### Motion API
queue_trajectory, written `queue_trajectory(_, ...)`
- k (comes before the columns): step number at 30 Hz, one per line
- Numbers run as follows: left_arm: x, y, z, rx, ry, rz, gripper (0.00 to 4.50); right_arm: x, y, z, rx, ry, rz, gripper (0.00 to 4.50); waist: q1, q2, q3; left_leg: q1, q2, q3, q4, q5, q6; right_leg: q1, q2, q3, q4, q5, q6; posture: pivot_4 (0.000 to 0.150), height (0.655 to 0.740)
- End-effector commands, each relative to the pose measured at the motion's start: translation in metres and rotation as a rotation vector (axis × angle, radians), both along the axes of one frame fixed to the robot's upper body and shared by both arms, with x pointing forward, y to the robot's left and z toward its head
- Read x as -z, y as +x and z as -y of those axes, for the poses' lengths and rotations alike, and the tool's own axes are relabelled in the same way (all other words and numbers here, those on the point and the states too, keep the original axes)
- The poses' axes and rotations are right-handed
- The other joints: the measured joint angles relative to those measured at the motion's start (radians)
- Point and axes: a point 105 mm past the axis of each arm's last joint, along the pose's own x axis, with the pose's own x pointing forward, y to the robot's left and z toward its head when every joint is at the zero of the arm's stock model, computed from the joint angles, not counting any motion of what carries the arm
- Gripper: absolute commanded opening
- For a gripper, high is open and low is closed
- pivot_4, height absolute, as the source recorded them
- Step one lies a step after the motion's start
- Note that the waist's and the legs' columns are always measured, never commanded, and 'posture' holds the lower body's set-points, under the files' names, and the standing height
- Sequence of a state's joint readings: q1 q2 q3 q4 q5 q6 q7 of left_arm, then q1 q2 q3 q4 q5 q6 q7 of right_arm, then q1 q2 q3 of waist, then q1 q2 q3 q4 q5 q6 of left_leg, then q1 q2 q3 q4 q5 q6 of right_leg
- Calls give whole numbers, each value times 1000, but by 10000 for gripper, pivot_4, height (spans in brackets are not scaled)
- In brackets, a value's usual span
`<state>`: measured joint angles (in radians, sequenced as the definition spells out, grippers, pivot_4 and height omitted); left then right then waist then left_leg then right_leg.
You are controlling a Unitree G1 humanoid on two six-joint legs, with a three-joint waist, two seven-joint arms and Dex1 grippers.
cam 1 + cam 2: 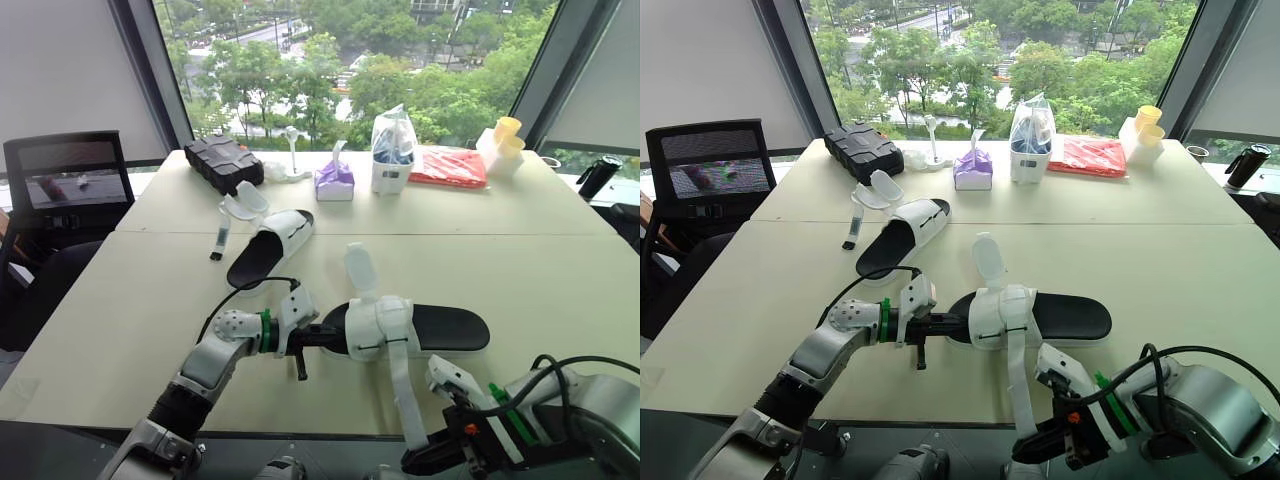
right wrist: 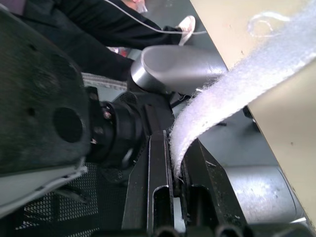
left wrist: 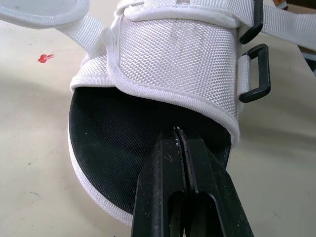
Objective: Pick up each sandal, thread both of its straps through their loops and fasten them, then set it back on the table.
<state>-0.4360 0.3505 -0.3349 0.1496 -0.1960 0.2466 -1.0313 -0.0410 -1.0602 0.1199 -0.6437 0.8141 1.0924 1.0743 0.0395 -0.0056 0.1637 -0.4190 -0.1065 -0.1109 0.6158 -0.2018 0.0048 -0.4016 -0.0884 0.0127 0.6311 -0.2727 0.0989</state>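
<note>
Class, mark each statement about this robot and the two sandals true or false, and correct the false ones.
1. The left end effector is shut on the black sole of the near sandal. True.
2. The right end effector is empty. False: it grips the near sandal's long white strap, which reaches past the near edge of the table.
3. The far sandal is lifted off the table. False: it lies on the table, and neither end effector touches it.
4. A purple tissue pack stands at the table's far side. True.
</note>
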Motion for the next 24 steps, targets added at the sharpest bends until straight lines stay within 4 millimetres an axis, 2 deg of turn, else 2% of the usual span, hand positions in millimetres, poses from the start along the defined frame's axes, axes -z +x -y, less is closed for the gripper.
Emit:
queue_trajectory(1,40,-10,-8,2,137,-97,0,-34,5,-9,-41,71,82,459,0,0,0,0,0,0,0,0,0,0,0,0,0,0,0,1500,7400)
queue_trajectory(6,41,-8,-5,9,129,-94,0,-91,29,-18,-45,190,191,459,-1,0,0,3,0,0,1,-2,-2,4,0,0,0,0,-1,1500,7400)
queue_trajectory(9,41,-7,-3,10,127,-89,0,-109,49,-22,-11,220,238,459,2,-1,-1,4,1,0,1,-2,-2,6,-1,-2,-1,0,-1,1500,7400)
queue_trajectory(11,41,-7,-2,9,123,-87,0,-115,67,-22,38,218,270,459,2,0,-1,2,1,0,0,-2,-2,5,-2,-2,-3,-1,-1,1500,7400)
queue_trajectory(13,42,-6,-2,6,121,-84,0,-112,84,-20,86,191,289,459,3,0,-1,0,0,0,0,-2,-1,4,-3,-3,-3,0,-1,1500,7400)
queue_trajectory(18,42,-4,-4,-6,120,-78,0,-100,111,-18,153,168,290,459,2,0,-1,0,-1,0,1,-1,1,3,-3,-3,-3,0,-1,1500,7400)
queue_trajectory(24,41,1,-8,-28,117,-68,0,-70,134,-7,250,116,262,459,0,0,-1,1,-1,0,1,-1,0,4,-3,-3,-2,1,0,1500,7400)
